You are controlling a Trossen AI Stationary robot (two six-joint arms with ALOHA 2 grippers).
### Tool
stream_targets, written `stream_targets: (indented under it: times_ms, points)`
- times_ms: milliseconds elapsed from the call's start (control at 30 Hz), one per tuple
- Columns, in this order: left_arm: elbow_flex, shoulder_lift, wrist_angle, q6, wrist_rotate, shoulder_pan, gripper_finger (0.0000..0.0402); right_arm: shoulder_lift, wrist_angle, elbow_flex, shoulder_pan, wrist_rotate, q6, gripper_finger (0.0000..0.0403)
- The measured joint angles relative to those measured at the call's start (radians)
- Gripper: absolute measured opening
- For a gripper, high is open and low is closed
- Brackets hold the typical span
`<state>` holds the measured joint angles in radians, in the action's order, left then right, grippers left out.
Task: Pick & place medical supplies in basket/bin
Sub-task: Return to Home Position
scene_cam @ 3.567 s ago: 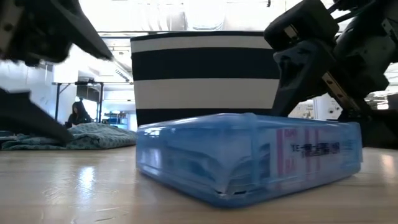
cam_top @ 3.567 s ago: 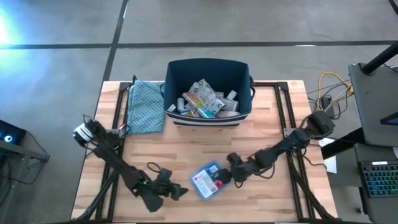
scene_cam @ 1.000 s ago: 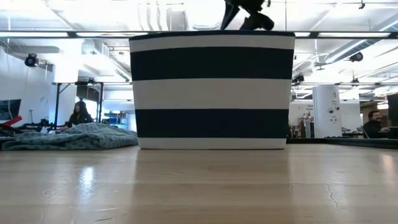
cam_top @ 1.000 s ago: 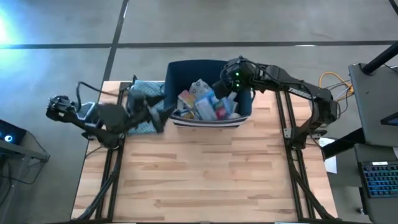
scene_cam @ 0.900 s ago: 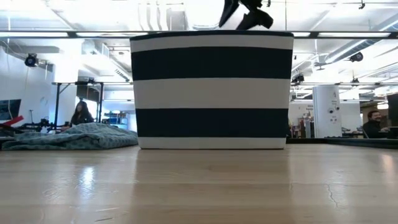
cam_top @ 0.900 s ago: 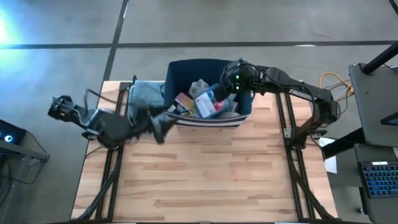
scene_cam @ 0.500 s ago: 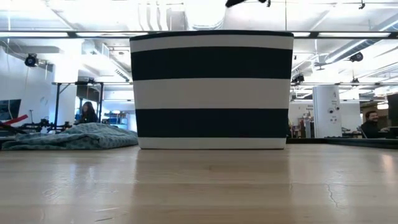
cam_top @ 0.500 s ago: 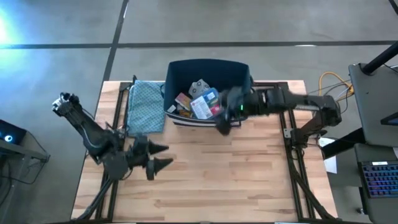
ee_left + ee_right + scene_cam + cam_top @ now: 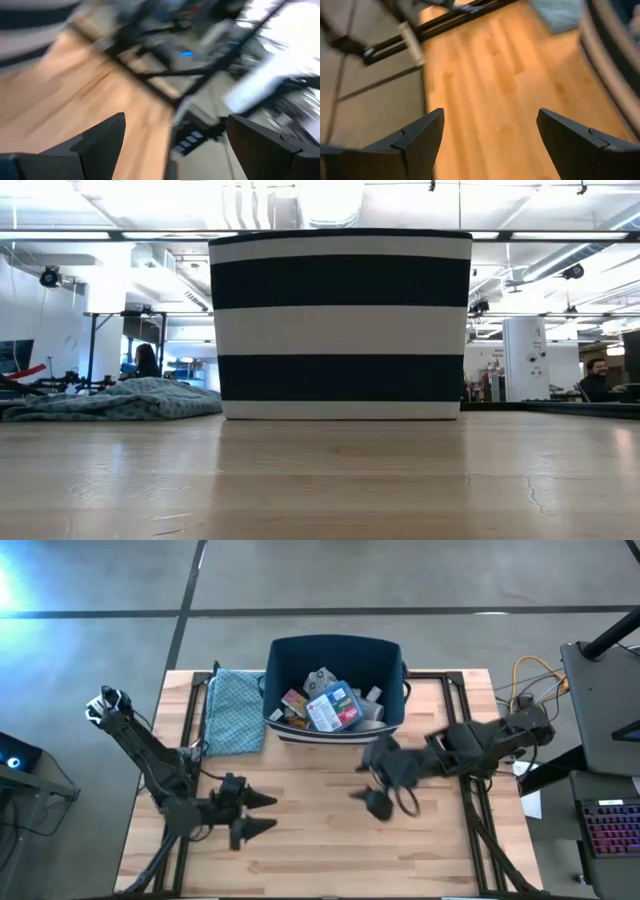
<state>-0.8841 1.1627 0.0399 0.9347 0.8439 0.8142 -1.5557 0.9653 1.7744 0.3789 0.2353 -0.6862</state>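
Observation:
The navy bin with white stripes (image 9: 335, 690) stands at the table's far middle and fills the middle of the low view (image 9: 340, 325). Several medical supplies lie inside it, a flat blue-and-red packet (image 9: 332, 708) on top. My left gripper (image 9: 262, 813) is open and empty over the table's near left. My right gripper (image 9: 368, 786) is open and empty over the table in front of the bin, right of centre. In both wrist views the fingers stand wide apart with nothing between them (image 9: 170, 145) (image 9: 490, 140).
A folded teal patterned cloth (image 9: 233, 710) lies left of the bin on the table. Bare wooden tabletop (image 9: 320, 840) spreads across the near half. Black frame rails (image 9: 190, 710) run along the table's left and right sides.
My right gripper has let the blue-and-red packet fall into the bin, then drawn back over the bin's near wall and down toward the table's near right. My left gripper has swung from beside the cloth toward the table's near left. The packet now lies on top in the bin.

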Motion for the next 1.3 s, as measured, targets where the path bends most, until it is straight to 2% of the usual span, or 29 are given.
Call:
stream_targets:
  times_ms: [67,133,267,367,433,567,767,933,1167,1300]
  points:
    - [0.0,-0.019,0.137,-0.203,-0.087,-0.027,0.0324,0.013,0.004,0.0,0.027,-0.009,-0.007,0.0306]
    - [-0.001,-0.037,0.223,-0.344,-0.204,-0.076,0.0324,0.039,-0.001,-0.003,0.05,0.0,-0.005,0.0306]
    - [0.0,-0.077,0.248,-0.492,-0.447,-0.197,0.0324,0.104,-0.009,-0.049,0.098,0.068,0.0,0.0306]
    - [0.008,-0.114,0.247,-0.564,-0.61,-0.295,0.0324,0.182,-0.057,-0.149,0.159,0.154,-0.023,0.0306]
    - [0.012,-0.146,0.241,-0.601,-0.709,-0.364,0.0324,0.252,-0.17,-0.255,0.193,0.167,-0.024,0.0306]
    - [0.029,-0.233,0.181,-0.645,-0.86,-0.495,0.0324,0.382,-0.512,-0.518,0.234,0.164,0.013,0.0306]
    - [0.118,-0.409,0.101,-0.653,-0.894,-0.636,0.0324,0.539,-0.982,-0.877,0.237,0.157,0.113,0.0306]
    - [0.268,-0.625,0.107,-0.63,-0.896,-0.652,0.0324,0.624,-1.257,-1.1,0.236,0.157,0.16,0.0306]
    - [0.476,-0.922,0.102,-0.527,-0.897,-0.652,0.0324,0.762,-1.44,-1.333,0.206,0.176,0.159,0.0306]
    - [0.544,-1.05,0.106,-0.521,-0.894,-0.652,0.0324,0.882,-1.46,-1.443,0.14,0.183,0.113,0.0306]
